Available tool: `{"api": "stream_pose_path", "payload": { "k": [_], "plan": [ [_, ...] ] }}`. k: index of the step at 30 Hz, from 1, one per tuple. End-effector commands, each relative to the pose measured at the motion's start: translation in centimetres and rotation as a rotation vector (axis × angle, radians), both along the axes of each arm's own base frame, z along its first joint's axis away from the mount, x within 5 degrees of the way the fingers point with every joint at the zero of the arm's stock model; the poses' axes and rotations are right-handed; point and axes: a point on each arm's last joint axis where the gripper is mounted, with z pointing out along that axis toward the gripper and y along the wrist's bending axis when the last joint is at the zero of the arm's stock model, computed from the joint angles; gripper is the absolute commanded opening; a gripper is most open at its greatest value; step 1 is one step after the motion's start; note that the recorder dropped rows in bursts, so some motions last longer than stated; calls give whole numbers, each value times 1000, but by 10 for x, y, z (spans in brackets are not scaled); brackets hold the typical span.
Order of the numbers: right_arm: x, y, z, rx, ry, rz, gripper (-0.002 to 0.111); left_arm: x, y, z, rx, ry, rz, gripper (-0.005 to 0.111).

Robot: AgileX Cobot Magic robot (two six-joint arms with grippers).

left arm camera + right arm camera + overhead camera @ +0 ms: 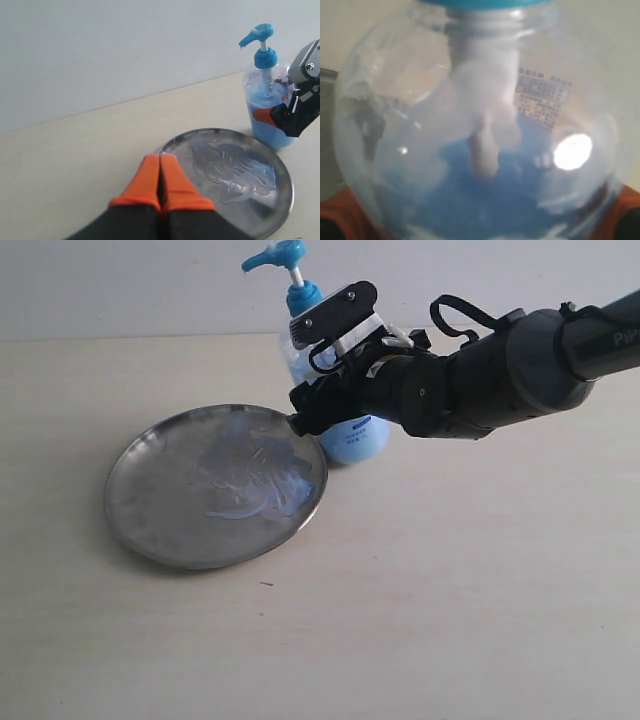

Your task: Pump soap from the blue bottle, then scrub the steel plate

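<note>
The left gripper (160,162) is closest, its orange fingers (147,182) pressed flat together with nothing between them, well away from the steel plate (150,510). The right gripper (320,368) stands wide, its pads against opposite sides of the blue bottle (358,438). The bottle is upright just beside the plate's rim. Pale blue soap (255,480) lies smeared across the plate's middle.
</note>
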Motion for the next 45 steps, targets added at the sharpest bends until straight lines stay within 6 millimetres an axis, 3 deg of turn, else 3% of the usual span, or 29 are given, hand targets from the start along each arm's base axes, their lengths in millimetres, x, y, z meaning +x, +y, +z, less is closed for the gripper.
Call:
{"api": "stream_pose_path", "payload": {
  "k": [1, 8, 12, 25, 32, 41, 45],
  "plan": [
    [-2, 0, 0, -24, 3, 34, 0, 1, -1, 4, -7, -22, -10, 0],
    [-4, 0, -2, -44, -14, 51, 0, 3, -5, 12, -52, -113, -31, 0],
    [-6, -1, -3, -47, -34, 55, 0, 13, -12, 16, -130, -27, -40, 0],
    [-6, 1, -3, -51, -35, 81, 0, 118, -78, 31, -74, 327, -165, 0],
    [-6, 1, -3, -60, -39, 92, 0, 173, -116, 33, -88, 421, -289, 0],
    [-6, 1, -4, -61, -35, 93, 0, 219, -143, 35, -93, 456, -355, 0],
    [-7, 1, -4, -61, -33, 94, 0, 241, -146, 34, -134, 489, -388, 0]
  ]
}}
